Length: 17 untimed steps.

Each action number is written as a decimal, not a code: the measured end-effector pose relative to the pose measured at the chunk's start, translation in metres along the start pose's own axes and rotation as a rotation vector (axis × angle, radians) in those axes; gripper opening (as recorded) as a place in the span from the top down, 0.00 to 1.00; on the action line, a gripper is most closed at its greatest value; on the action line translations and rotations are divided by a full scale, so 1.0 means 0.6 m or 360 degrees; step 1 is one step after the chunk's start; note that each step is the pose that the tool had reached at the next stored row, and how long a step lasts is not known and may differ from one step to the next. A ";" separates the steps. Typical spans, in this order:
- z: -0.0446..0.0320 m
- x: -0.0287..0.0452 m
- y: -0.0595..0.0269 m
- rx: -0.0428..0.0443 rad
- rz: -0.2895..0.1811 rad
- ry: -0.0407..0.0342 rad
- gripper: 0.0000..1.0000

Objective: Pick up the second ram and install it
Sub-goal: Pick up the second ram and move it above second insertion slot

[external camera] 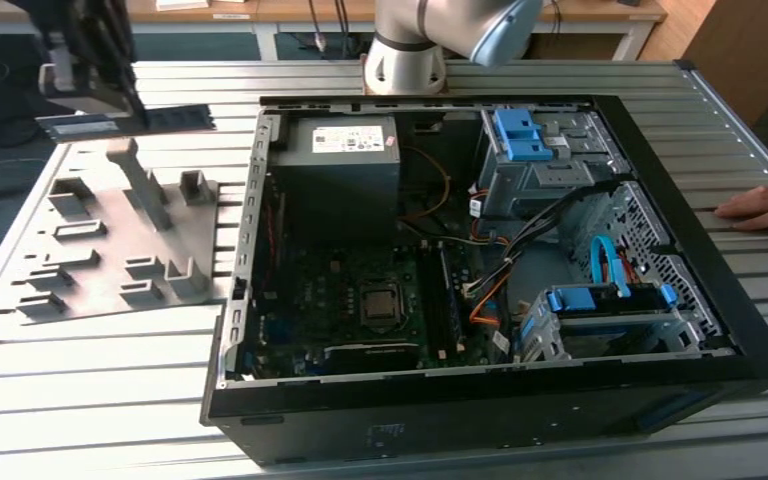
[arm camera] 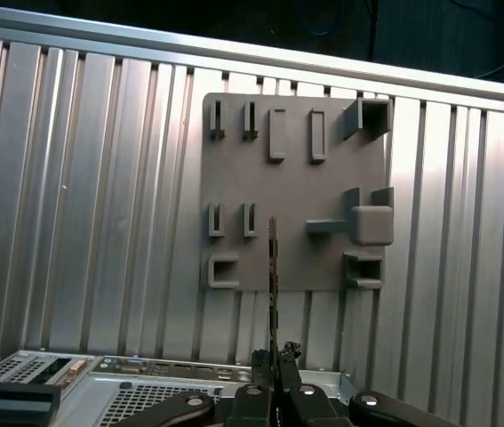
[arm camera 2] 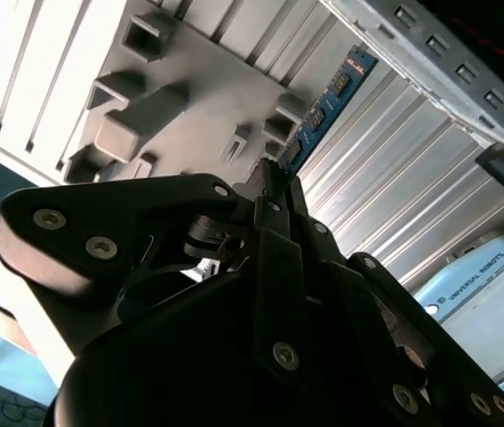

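Right, gripper [arm camera: 274, 354] is clamped shut on the second ram [arm camera: 273, 267], stick edge-on, held above the grey holder tray [arm camera: 296, 191] on the tabletop [arm camera: 100, 222], looks clear of it. Pick-up done, I judge; install not yet. PC case [external camera: 491, 400] sits well apart. Seating calls for squaring stick w/ a free slot.

holder tray [external camera: 104, 250] on table [external camera: 77, 400] | exterior view's left of PC case [external camera: 491, 420] | second ram [external camera: 181, 117] above tray
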<state>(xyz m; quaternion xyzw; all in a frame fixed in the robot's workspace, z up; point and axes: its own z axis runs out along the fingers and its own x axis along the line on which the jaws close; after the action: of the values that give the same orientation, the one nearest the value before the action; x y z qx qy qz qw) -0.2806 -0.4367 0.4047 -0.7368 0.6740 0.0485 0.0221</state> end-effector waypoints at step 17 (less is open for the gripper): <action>-0.005 0.016 -0.131 -0.0017 0.0002 -0.0001 0.86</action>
<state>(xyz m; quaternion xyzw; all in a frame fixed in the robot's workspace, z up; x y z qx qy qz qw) -0.2015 -0.4396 0.4038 -0.7365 0.6741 0.0525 0.0184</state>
